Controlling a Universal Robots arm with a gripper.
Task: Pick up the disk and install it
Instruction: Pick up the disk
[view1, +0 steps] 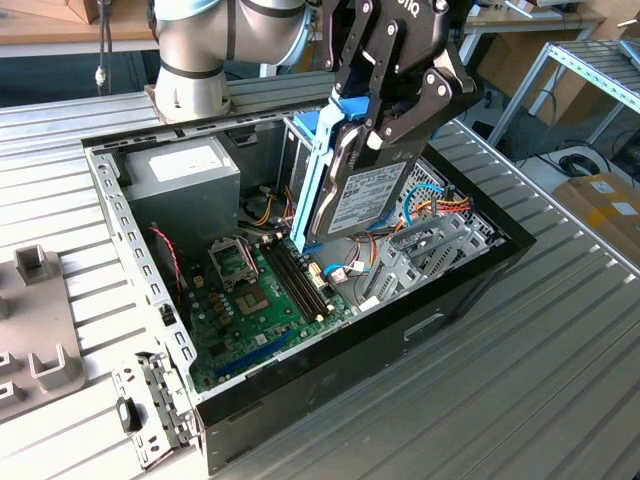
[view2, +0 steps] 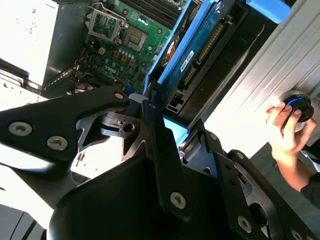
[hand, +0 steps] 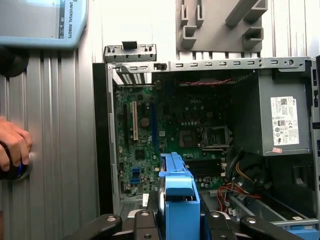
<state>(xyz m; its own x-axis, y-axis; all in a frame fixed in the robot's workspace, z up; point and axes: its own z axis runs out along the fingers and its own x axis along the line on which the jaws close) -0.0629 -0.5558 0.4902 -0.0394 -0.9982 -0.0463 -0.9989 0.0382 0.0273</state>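
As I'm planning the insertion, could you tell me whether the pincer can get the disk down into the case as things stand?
Probably yes: the pincer holds the disk on edge over the open-topped case, though loose cables lie close by.

Exterior view: upper end of disk (view1: 368, 195) hidden by the tool (view1: 380, 125). First wrist view: person's hand (hand: 13, 146) cut off at the picture's edge.

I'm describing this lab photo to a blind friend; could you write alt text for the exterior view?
A robot arm's black end effector grips a disk in a blue carrier frame, holding it on edge over an open computer case. Inside lie a green motherboard, a grey power supply and coloured cables; the case sits on a ribbed metal table.
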